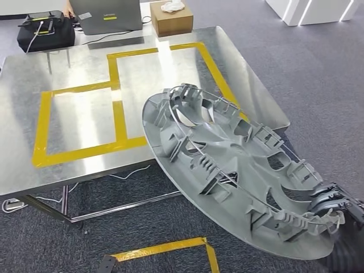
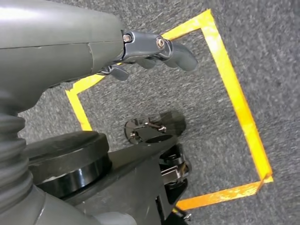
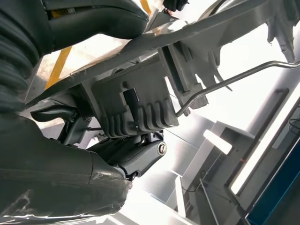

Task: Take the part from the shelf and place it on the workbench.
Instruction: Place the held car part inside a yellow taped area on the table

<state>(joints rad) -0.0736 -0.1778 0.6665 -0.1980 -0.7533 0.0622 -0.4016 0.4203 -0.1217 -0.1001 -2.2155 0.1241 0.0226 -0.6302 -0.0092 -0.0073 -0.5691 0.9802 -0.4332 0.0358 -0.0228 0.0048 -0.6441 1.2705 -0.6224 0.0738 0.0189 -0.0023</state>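
Part (image 1: 231, 170) held at rim by right robot hand (image 1: 339, 202), over workbench (image 1: 86, 85) edge; left robot hand (image 2: 155, 49) empty, fingers loosely curled.

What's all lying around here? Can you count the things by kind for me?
Round grey plastic wheel cover, held over the table's edge by the right hand: 1
Shiny metal table with yellow tape: 1
Brown cardboard box: 1
Black bag: 1
Grey laptop: 1
Total: 5

Matt grey plastic part (image 1: 231, 170); glossy brushed-metal workbench (image 1: 81, 74) with yellow tape (image 1: 116, 108); rough grey carpet (image 1: 317, 85).
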